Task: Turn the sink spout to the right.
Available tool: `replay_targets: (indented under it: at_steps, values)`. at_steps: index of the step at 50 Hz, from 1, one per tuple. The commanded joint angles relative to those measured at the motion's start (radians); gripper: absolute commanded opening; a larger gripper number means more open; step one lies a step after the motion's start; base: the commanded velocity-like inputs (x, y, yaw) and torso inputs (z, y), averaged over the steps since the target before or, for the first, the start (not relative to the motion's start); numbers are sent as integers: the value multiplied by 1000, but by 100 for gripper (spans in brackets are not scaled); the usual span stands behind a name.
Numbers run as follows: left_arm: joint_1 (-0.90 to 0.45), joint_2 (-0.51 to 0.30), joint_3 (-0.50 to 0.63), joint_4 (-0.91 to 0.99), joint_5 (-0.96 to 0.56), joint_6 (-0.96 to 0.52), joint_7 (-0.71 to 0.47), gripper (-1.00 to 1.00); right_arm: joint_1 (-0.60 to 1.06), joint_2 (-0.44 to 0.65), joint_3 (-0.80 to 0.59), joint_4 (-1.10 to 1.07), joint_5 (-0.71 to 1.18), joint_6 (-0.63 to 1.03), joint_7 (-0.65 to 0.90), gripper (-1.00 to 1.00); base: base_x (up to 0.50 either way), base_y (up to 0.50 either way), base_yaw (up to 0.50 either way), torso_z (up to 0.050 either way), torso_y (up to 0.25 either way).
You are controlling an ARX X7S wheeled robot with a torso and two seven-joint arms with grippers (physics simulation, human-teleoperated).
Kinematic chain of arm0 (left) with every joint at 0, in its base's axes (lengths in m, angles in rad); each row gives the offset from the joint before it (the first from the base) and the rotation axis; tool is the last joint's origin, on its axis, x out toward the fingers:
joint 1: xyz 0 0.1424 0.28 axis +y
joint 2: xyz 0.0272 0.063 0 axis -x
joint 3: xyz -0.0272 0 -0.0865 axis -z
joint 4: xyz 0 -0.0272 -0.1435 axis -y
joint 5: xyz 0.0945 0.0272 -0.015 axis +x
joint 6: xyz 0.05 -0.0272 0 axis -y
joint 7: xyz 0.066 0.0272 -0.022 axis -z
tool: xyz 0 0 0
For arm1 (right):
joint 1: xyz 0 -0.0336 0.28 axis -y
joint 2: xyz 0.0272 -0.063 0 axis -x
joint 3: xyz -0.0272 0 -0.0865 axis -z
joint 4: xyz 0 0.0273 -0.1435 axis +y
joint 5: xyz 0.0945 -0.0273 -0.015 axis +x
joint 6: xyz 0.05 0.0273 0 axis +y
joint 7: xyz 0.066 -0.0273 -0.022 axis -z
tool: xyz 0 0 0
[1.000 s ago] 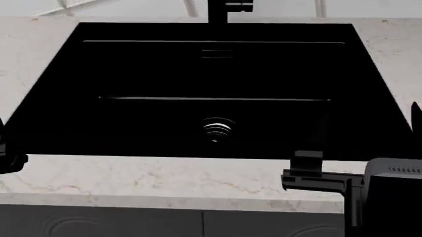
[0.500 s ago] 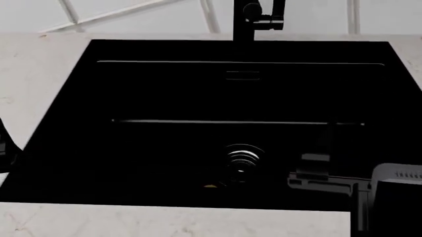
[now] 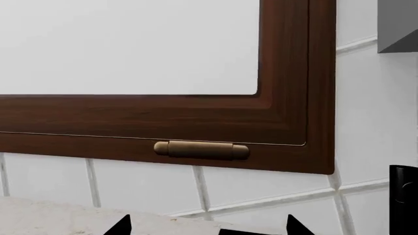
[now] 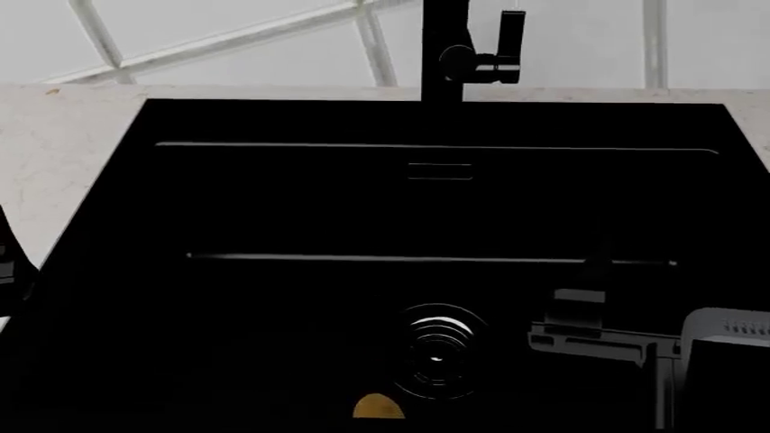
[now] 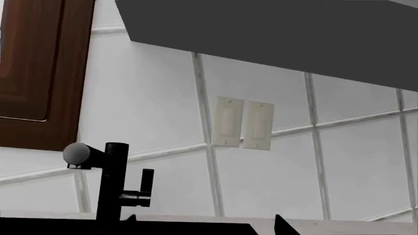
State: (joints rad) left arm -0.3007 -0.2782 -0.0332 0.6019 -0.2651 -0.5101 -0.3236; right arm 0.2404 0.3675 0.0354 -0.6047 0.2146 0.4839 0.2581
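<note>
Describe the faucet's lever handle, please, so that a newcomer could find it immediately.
Start at the large black sink and follow its back edge to the tall black faucet post. A stub on the post's side carries the lever handle, a short upright bar, far shorter and slimmer than the post.

Brown window frame (image 3: 287, 117) (brass latch (image 3: 201, 149)), two wall switches (image 5: 243, 122).

A pale marbled countertop (image 4: 60, 153) runs along the left edge and the top of the head view, with the glossy black sink (image 4: 301, 198) set into it and filling most of the frame. The black faucet post (image 4: 443, 54) rises from the countertop at top centre, just behind the sink's back rim.
</note>
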Motion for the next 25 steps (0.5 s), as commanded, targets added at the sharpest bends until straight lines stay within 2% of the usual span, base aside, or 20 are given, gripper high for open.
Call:
replay_targets:
  at_steps: [1,5,9,11,19,21,25]
  values:
    - [-2,-3,1,-1,-6,0,-5,100,15,6,2,-13,12,31,5,100,109,-117,0,0,0]
    - [-1,-3,2,-6,-7,6,-4,100,-16,0,-3,21,-3,-31,1,100,147,-97,0,0,0]
    - [0,-5,5,-2,-7,2,-7,100,-21,0,-5,24,-5,-35,3,100,197,-95,0,0,0]
    - [-1,-5,4,-2,-9,3,-8,100,4,7,-2,-8,10,20,7,100,240,-76,0,0,0]
    - [-3,-6,10,-2,-10,1,-11,100,-25,3,-5,24,-2,-40,4,100,281,-64,0,0,0]
    - [-1,-6,11,-1,-12,1,-11,100,-2,8,-1,-6,11,15,12,100,281,-62,0,0,0]
    - [-2,-8,10,0,-14,2,-13,100,-4,6,1,-1,11,12,16,100,183,-22,0,0,0]
